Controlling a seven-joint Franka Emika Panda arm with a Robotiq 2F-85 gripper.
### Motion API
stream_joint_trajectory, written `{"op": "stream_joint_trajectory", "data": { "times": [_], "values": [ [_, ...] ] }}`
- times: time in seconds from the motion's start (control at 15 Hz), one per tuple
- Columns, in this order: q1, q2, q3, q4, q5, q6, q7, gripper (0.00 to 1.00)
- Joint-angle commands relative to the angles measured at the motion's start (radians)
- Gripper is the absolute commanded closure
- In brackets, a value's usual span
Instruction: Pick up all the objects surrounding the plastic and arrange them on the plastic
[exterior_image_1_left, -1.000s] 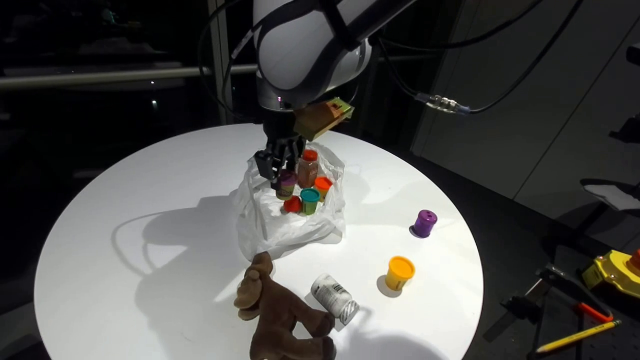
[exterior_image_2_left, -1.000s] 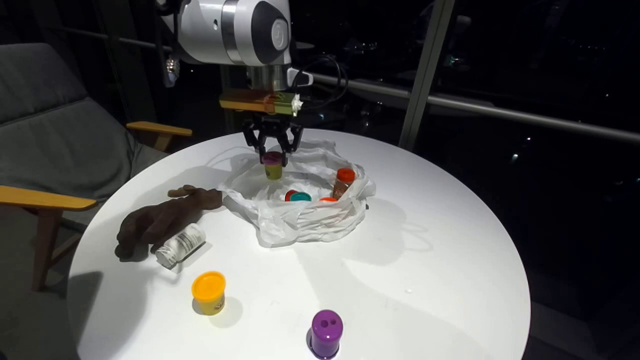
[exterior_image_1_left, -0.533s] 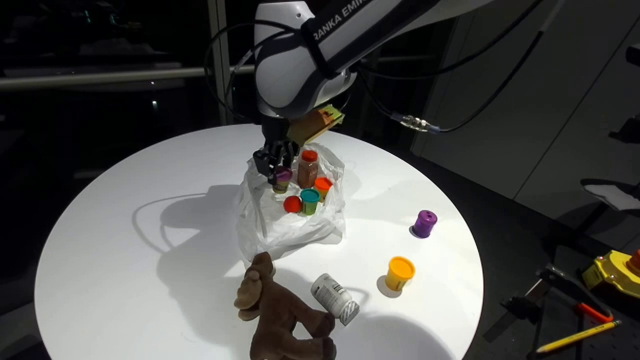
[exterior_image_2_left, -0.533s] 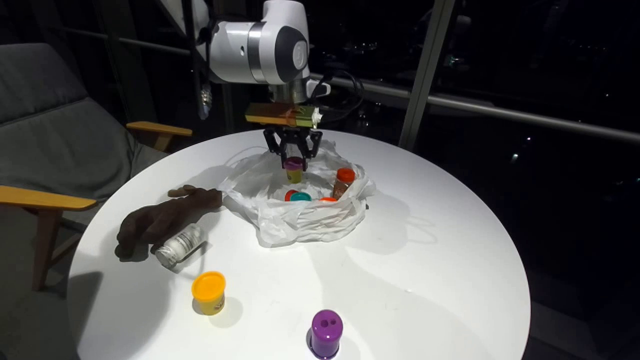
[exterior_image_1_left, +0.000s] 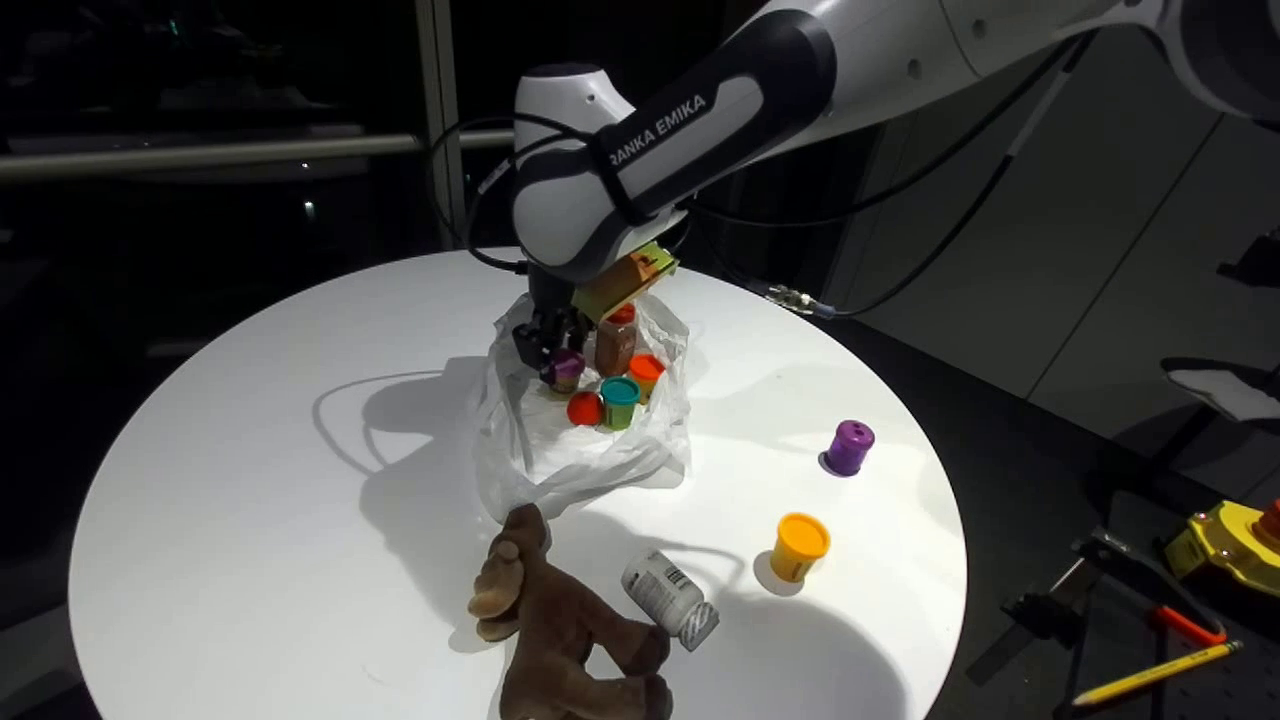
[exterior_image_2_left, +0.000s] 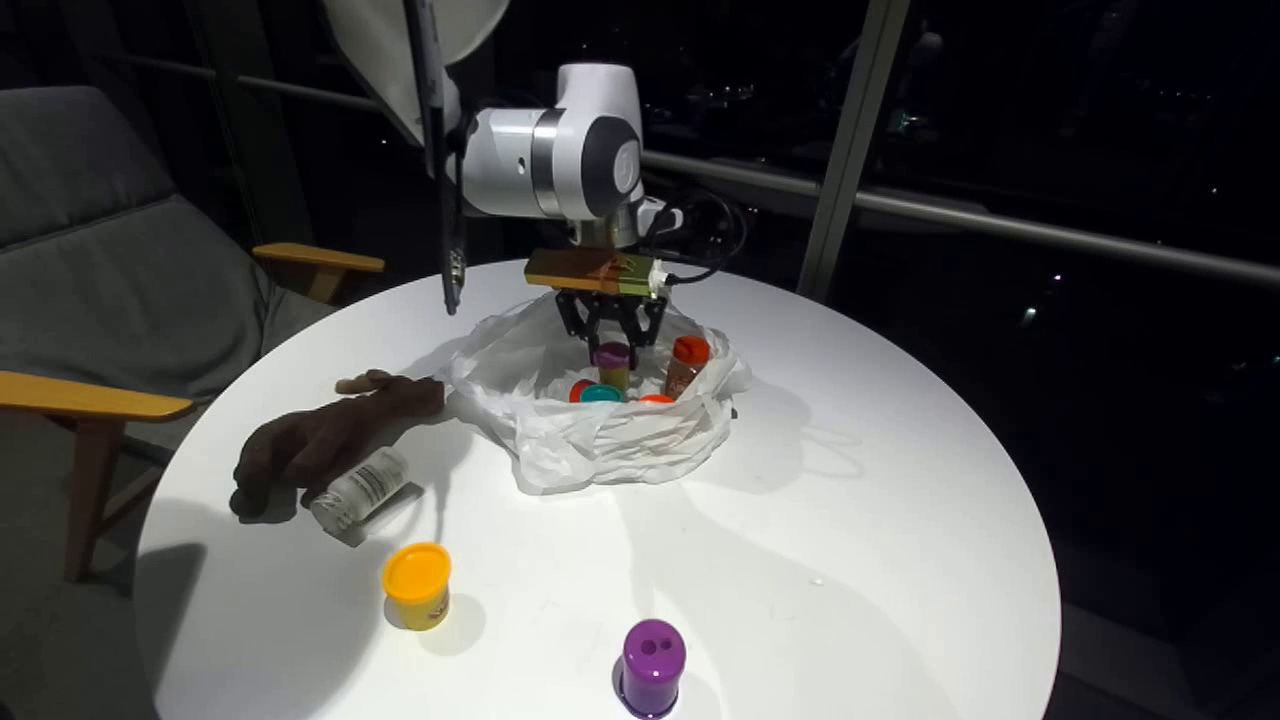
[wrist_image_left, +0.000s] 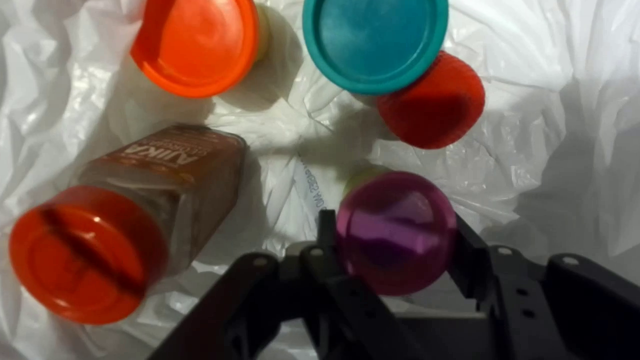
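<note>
In the wrist view, the gripper holds a glossy purple-lidded cup right of centre; whether its base touches the crinkled, translucent plastic beneath is unclear. The top edge cuts off a smooth orange-lidded cup and a teal-lidded cup, whose lid hides part of a rounded red object. A clear, flat-sided bottle shows at lower left. In an exterior view, a brown plush toy runs off the bottom edge; a cylindrical grey-white bottle lies beside it on the tabletop.

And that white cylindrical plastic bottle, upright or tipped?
Tipped: in both exterior views, the white bottle lies on its side on the round white tabletop.
</note>
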Motion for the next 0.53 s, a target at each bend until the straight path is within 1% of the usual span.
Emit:
{"op": "stream_joint_trajectory", "data": {
  "times": [0.0, 0.07, 0.13, 0.2, 0.33, 0.47],
  "values": [
    [0.008, 0.052, -0.005, 0.117, 0.004, -0.055, -0.001, 0.20],
    [0.013, 0.043, -0.005, 0.111, 0.002, -0.054, 0.000, 0.15],
    [0.018, 0.028, -0.005, 0.101, 0.000, -0.050, 0.002, 0.06],
    [0.023, -0.001, -0.001, 0.073, 0.001, -0.052, 0.002, 0.01],
    [0.037, -0.071, 0.001, 0.001, 0.002, -0.059, 0.016, 0.00],
    [0.052, -0.167, 0.002, -0.109, -0.005, -0.087, 0.024, 0.00]
  ]
}}
